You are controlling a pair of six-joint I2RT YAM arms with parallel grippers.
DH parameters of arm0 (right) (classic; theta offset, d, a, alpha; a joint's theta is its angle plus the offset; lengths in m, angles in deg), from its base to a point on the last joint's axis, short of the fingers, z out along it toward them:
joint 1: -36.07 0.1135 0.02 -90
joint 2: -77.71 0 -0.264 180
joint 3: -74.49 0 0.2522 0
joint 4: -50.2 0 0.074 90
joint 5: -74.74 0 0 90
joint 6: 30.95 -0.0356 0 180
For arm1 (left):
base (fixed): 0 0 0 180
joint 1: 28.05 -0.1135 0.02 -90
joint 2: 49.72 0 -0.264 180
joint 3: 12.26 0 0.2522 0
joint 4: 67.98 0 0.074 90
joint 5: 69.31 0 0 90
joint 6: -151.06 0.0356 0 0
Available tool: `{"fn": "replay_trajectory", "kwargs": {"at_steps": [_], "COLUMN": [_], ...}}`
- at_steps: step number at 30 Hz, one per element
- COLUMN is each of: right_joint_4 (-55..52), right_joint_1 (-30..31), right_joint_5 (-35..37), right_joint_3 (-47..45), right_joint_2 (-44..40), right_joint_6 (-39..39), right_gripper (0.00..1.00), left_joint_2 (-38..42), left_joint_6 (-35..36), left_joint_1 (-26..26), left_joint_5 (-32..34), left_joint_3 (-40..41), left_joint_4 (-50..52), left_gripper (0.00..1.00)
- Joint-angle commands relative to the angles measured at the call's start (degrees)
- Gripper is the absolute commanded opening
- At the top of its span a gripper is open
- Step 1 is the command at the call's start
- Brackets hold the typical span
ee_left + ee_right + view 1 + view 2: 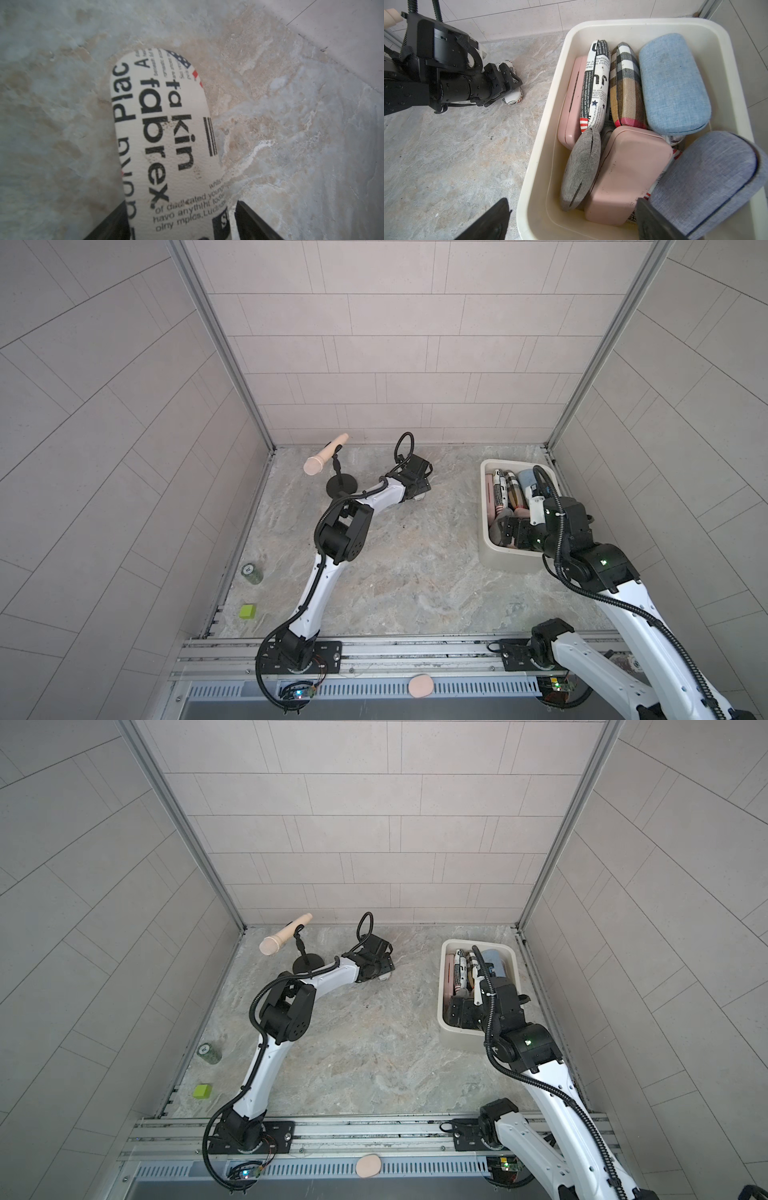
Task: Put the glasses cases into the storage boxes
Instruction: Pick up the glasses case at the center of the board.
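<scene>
Down at the back of the mottled, stone-patterned tabletop, my left gripper straddles a newspaper-print case. The case is a rounded oblong of pebbled cream leatherette with bold black lettering and a scrap of flag at its far end. It lies on the surface, well apart from the tub. My two black fingers sit one on each long side of it, but I cannot tell whether they are pressing it or only flanking it.

My right gripper hangs spread wide over the near corner of the cream plastic tub, holding nothing. One finger is outside the smooth rolled rim and the other is above the contents.

Inside the tub the cases are packed close:
- a light blue woven-fabric case lies along the far side;
- a tan plaid case stands on edge next to it;
- a second newsprint case stands on edge beside the plaid one;
- a glossy pink hard-shell case lies tilted in the middle;
- a grey tweed case leans on edge against the pink one;
- a lavender-blue cloth case lies just beside my finger.
</scene>
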Motion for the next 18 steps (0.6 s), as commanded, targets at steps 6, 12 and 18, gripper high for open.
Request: {"fn": "replay_trajectory", "kwargs": {"at_steps": [6,12,18], "right_joint_4": [1.0,1.0,1.7], "right_joint_1": [0.3,0.3,0.3], "right_joint_5": [-0.9,-1.0,-1.6], "right_joint_3": [0.9,1.1,1.3], "right_joint_2": [0.2,0.4,0.5], "right_joint_6": [-1.2,-1.4,-2.1], "right_gripper": [0.95,0.95,0.93], "left_joint_2": [-0.2,-3.7,-4.2], "left_joint_6": [4.6,8.4,12.3], "left_joint_1": [-1.9,-2.4,-2.4], "left_joint_5": [-1.1,-0.8,-0.2], "left_joint_3": [-0.1,-6.0,-7.3], "left_joint_4": [4.6,13.8,18.2], "left_gripper": [0.85,0.82,0.71]}}
